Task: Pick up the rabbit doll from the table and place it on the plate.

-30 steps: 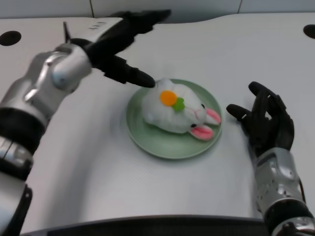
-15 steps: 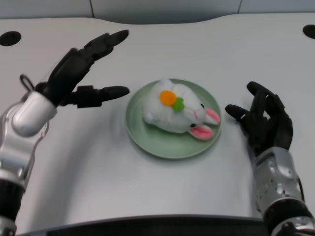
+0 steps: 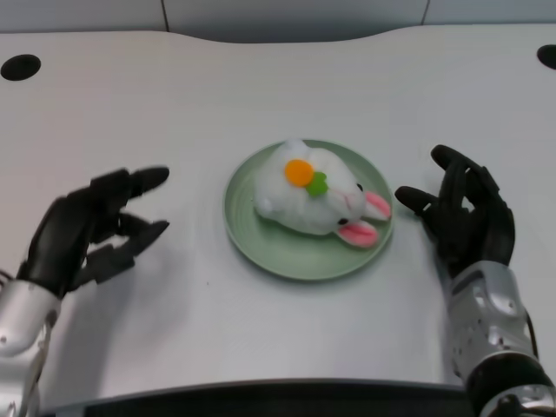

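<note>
Black left hand (image 3: 91,230) hovers empty over the table's left side, fingers spread; well to its right, the rabbit doll (image 3: 317,189) lies on the green plate (image 3: 261,234), mid white table (image 3: 278,95).

A smooth white matte table (image 3: 287,87) fills nearly the whole view. Its far edge runs in a gentle curve, dipping toward the middle. Two round black holes are set into the tabletop near the far corners, one at the left (image 3: 20,67) and one cut off by the frame at the right (image 3: 547,56). Behind the table stands a pale grey wall of flat panels (image 3: 287,13), split by thin dark vertical seams. A dark band (image 3: 261,400) borders the near edge. The light is soft and even, with faint shadows.
</note>
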You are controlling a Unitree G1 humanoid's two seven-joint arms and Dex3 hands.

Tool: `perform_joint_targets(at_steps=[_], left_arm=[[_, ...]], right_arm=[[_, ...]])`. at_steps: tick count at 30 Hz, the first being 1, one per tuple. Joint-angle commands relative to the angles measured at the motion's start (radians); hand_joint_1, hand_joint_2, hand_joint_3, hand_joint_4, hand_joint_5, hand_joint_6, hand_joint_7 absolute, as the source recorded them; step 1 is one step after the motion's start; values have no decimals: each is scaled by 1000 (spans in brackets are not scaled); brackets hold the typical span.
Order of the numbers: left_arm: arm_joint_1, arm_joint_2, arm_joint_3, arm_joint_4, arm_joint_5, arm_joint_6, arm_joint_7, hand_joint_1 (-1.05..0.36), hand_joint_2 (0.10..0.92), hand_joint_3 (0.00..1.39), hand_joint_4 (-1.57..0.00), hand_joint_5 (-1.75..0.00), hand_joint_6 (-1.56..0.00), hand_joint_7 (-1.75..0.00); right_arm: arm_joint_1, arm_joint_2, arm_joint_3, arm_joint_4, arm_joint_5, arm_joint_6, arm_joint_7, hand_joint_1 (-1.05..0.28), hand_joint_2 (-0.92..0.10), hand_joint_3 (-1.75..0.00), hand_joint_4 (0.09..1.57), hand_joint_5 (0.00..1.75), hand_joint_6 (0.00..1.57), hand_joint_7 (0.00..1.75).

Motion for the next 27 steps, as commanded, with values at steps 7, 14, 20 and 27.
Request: perform_joint_targets(at_steps=[7,14,20,27], left_arm=[[129,-43,8,-122,-78,146,-36,-399,921,306,-423,-1737,-783,-426],[158,-76,17,-102,-98,137,-31,-426,921,370,-506,-1724,-757,-637],[145,-108,45,-62,-159,181,-37,-468,921,426,-530,-1744,-590,-1233],[135,-122,67,-27,-194,206,-47,-449,921,432,-546,-1746,-479,-1580]], right_arm=[[34,15,-3,-50,3,10,-26,-390,-921,-542,460,1146,347,884],[47,19,-1,-75,4,22,-21,-382,-921,-556,474,1135,360,854],[50,11,-2,-79,7,30,-8,-395,-921,-555,465,1124,382,859],[37,9,-8,-68,7,41,-30,-376,-921,-532,500,1096,406,815]])
